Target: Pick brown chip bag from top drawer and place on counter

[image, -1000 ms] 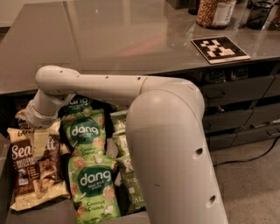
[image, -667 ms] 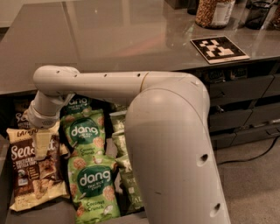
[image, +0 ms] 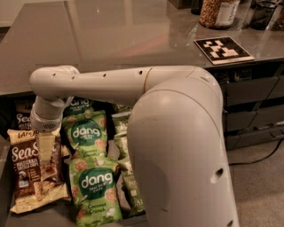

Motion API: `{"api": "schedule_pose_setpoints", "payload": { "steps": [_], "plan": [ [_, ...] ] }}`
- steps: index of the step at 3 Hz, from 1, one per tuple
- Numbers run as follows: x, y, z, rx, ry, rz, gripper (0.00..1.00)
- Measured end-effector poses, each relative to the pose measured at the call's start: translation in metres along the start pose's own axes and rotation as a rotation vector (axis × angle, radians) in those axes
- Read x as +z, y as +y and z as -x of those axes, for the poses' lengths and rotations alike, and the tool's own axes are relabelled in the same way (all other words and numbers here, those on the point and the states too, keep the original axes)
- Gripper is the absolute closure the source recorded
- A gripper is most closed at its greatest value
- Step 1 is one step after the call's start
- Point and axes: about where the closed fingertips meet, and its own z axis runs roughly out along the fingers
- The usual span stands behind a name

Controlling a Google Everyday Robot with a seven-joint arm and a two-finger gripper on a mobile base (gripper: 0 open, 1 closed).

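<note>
**End effector down on the brown chip bag in the open drawer**

A glossy grey tabletop [image: 115, 35] fills the upper part of the view, its thin front edge running above the open top drawer [image: 40, 220] at lower left. The brown chip bag [image: 31, 177] lies face up at the left end of that drawer, with its cream band at the top and the white "Sea Salt" lettering below it. The end effector [image: 45, 148] slants down at the bag's upper right part, over the end of the lettering and touching it or very nearly so. Whether it is open, closed or gripping anything cannot be told. A second, darker Sea Salt bag [image: 21, 119] sits behind, half hidden by the wrist. Just right of the brown bag lie three green dang bags [image: 86, 133], one in front of the other. The white arm [image: 177, 146] crosses above them and fills the middle foreground. Farther right, a black-and-white marker board [image: 223, 48] rests on the tabletop, with a jar [image: 217, 11] behind it and narrower dark drawers [image: 253, 91] below.

Compared with a second ago, the bag and the end effector have barely shifted; the bag is still in the drawer.
</note>
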Motion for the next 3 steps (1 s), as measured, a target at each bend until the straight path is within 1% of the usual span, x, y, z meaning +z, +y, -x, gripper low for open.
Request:
{"api": "schedule_pose_setpoints", "payload": {
  "steps": [1,2,3],
  "plan": [
    [0.006,-0.001,0.001,-0.004,0.018,0.008,0.00],
    [0.016,-0.006,0.005,-0.022,0.032,0.020,0.00],
    [0.021,-0.008,0.007,-0.030,0.073,0.034,0.18]
  ]
}}
